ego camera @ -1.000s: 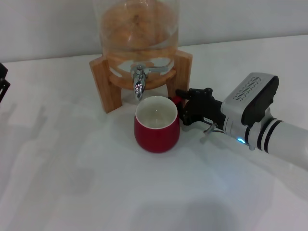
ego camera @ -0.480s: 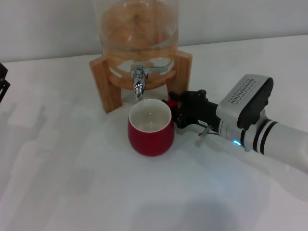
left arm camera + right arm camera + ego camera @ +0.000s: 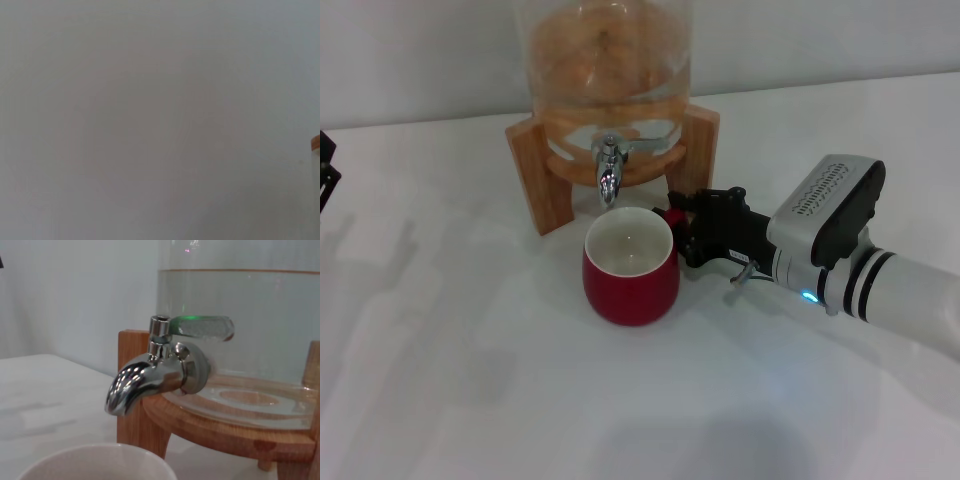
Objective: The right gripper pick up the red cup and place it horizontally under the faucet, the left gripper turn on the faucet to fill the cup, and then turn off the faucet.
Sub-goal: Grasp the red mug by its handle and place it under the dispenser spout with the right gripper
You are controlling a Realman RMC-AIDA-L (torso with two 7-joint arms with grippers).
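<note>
the red cup (image 3: 630, 266) handle sits hidden inside the right hand (image 3: 682, 228); the left hand (image 3: 325, 170) is cut off.

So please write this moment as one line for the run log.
right gripper: shut on red cup handle | cup: upright on table, near faucet spout | faucet: no flow seen | left gripper: parked at table's left edge

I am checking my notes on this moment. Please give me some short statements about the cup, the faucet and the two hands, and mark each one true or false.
1. The red cup stands upright on the table. True.
2. The right hand holds the cup at its handle side. True.
3. Water is running from the faucet. False: no stream shows at the spout.
4. The left hand is on the faucet lever. False: it sits at the far left edge.
5. The cup is full. False: its white inside looks empty.
</note>
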